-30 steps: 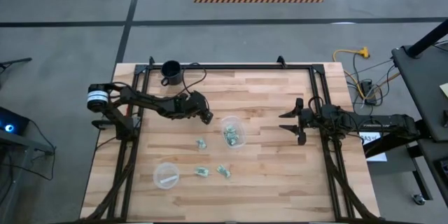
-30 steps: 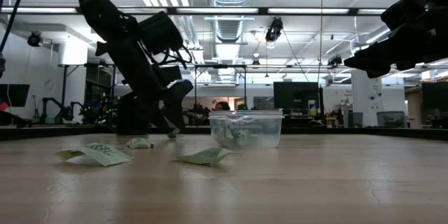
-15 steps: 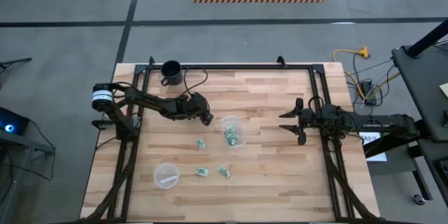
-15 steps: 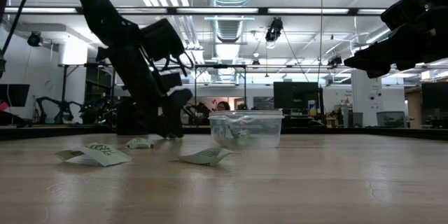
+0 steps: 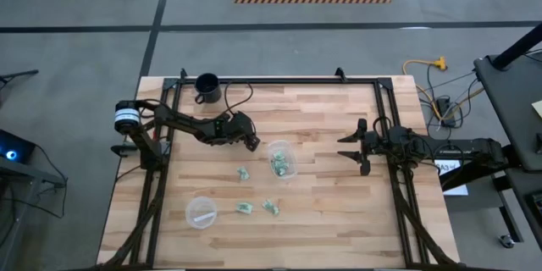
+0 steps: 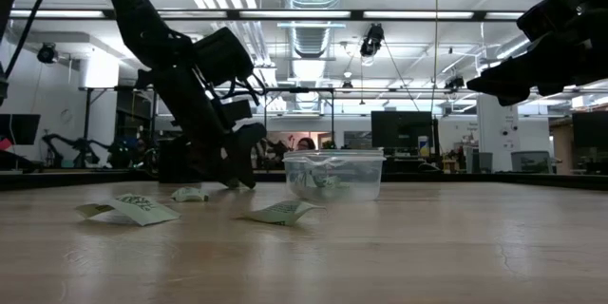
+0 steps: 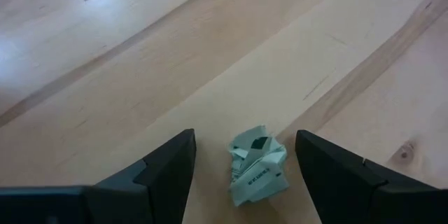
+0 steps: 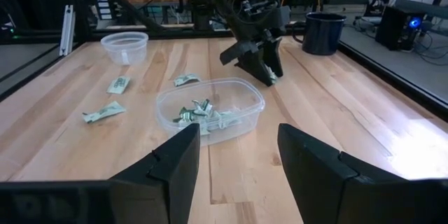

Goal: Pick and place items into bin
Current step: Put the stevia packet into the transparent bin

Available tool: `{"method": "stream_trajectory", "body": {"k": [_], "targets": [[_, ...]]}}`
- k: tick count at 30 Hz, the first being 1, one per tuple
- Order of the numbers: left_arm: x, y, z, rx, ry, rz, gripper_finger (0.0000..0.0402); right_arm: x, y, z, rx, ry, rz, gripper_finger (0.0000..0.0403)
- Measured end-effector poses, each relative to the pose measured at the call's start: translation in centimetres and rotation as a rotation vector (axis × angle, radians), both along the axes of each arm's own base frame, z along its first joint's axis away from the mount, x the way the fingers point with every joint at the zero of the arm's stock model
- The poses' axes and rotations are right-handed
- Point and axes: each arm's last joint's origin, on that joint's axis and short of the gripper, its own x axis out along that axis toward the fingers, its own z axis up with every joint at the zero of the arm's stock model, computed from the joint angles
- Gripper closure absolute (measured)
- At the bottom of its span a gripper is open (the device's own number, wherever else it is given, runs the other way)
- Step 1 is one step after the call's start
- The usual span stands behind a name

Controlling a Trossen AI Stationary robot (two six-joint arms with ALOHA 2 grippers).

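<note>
Down at the table's upper middle in the high view, the left gripper (image 5: 251,144) hangs low over the wood with its fingers spread apart, and a crumpled green and white wrapped piece (image 7: 257,166) lies on the boards in the gap between them, not squeezed; whether either finger touches it is hard to say. Just to the lower right of that gripper stands the clear cup (image 5: 281,159), with several wrapped pieces (image 8: 203,114) already inside. Outside it, one piece (image 5: 243,173) lies just left of the cup, and two more (image 5: 245,208) (image 5: 271,207) lie below it toward the frame's lower middle. A flatter clear dish (image 5: 201,212) sits at lower left, and a black mug (image 5: 207,87) at the top edge. At the right side, the right gripper (image 5: 354,146) waits above the table, its fingers parted and holding nothing.
</note>
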Motion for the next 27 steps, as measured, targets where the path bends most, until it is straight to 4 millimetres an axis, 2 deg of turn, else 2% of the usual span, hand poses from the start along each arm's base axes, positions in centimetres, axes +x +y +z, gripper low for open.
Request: {"method": "stream_trajectory", "body": {"k": [5,9,12,18,27], "targets": [[-0.07,-0.04,-0.04,-0.011,0.015,-0.005,0.0173,0.00,0.00,0.01,0.004,0.000,-0.001,0.0220],[-0.22,-0.05,-0.10,-0.022,0.034,-0.008,0.0197,0.00,0.00,0.01,0.005,0.000,-0.001,0.0220],[-0.25,-0.03,-0.11,-0.032,0.039,-0.017,0.0241,0.00,0.00,0.01,0.004,-0.001,-0.001,0.0220],[0.08,-0.06,0.13,-0.043,0.048,-0.104,0.0382,0.00,0.00,0.01,0.008,0.000,-0.001,0.0220],[0.38,-0.12,0.42,-0.042,0.065,-0.182,0.0399,0.00,0.00,0.00,0.000,0.000,0.000,0.0220]]}}
